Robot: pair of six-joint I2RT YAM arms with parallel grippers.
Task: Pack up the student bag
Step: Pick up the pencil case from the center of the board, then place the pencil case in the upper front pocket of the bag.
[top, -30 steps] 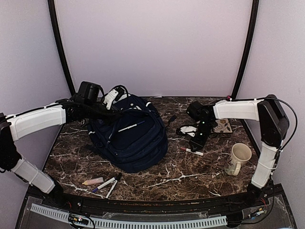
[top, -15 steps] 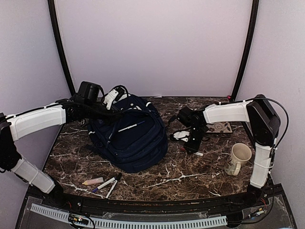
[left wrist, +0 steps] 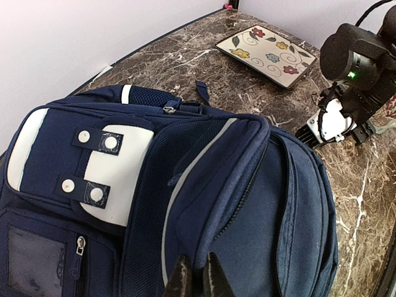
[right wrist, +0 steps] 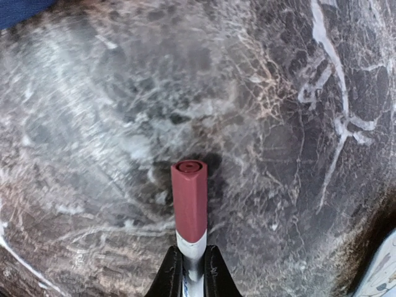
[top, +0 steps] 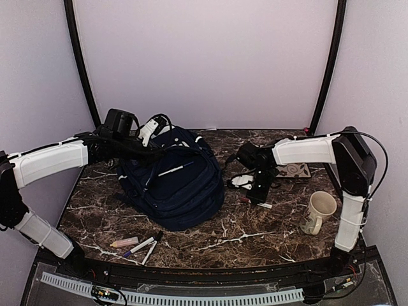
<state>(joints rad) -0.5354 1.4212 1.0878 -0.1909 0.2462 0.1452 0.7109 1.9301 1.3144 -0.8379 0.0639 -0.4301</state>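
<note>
Since a second ago my right gripper has dropped bagward and closed on the red-capped marker, the student bag lying off its left, where my left gripper pinches tight the limp, soft fabric at the zip edge, the sensible hold.

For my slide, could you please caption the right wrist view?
Right pincer closed on a red-capped marker, marble table behind.
</note>
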